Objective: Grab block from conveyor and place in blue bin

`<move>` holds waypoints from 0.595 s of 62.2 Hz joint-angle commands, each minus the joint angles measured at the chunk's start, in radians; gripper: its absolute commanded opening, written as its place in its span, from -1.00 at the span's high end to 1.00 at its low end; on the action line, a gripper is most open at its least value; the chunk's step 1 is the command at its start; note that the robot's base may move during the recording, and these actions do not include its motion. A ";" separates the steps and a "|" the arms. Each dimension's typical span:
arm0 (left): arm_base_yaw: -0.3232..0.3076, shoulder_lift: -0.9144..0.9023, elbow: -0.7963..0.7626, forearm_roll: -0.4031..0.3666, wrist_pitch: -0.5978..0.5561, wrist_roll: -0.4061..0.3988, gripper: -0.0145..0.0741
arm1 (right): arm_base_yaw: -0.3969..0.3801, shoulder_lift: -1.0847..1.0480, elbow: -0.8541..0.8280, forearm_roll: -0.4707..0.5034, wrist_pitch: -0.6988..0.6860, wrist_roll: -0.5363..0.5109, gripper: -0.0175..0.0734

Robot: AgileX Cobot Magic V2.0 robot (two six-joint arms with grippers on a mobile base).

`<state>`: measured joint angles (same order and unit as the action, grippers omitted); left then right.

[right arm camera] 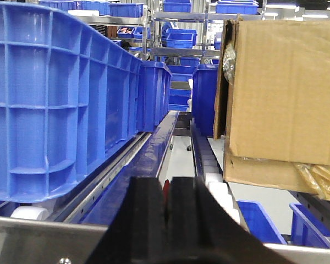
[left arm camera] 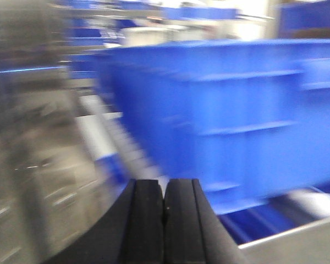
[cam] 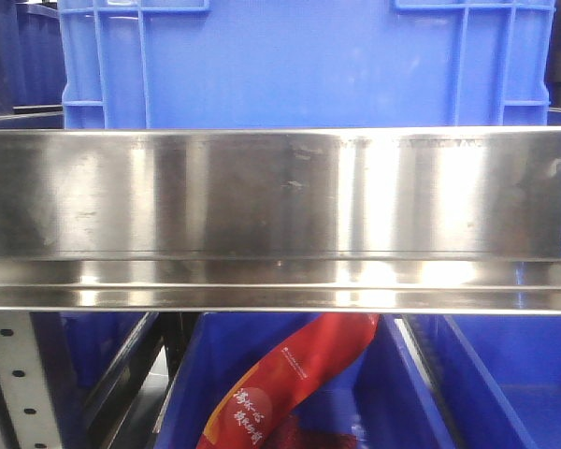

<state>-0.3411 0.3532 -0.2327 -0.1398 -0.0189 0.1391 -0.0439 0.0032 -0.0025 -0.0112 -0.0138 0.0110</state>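
A: Left gripper [left arm camera: 164, 212]?
B: Jaws pressed together, nothing between. Its view is motion-blurred; a blue bin [left arm camera: 231, 115] fills it.
A: Right gripper [right arm camera: 168, 206]?
B: Jaws nearly together, a red sliver in the slit; can't tell what it is. Blue crate [right arm camera: 60, 99] left, cardboard box [right arm camera: 286, 88] right.
A: Block? Conveyor?
B: Neither identifiable. Front view: steel rail [cam: 280, 215], red packet [cam: 290, 379] in a bin below.

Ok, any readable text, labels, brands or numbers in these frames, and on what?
Red package, front view: whitish Chinese characters at its lower end, too small and tilted to read reliably.
Same package: a small white printed line near its top, too small to read.
Cardboard box, blue bins, steel rail: no text visible.
Left wrist view: too blurred to read anything.
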 commanded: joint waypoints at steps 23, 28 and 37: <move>0.330 -0.353 0.233 0.151 -0.033 -0.200 0.92 | -0.006 -0.003 0.003 -0.005 -0.024 -0.004 0.98; 0.330 -0.353 0.233 0.151 0.027 -0.200 0.92 | -0.006 -0.003 0.003 -0.005 -0.024 -0.004 0.98; 0.327 -0.353 0.233 0.151 0.025 -0.200 0.92 | -0.006 -0.003 0.003 -0.005 -0.024 -0.004 0.98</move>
<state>-0.0167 0.0057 0.0000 0.0069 0.0188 -0.0536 -0.0439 0.0032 0.0000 -0.0112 -0.0157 0.0110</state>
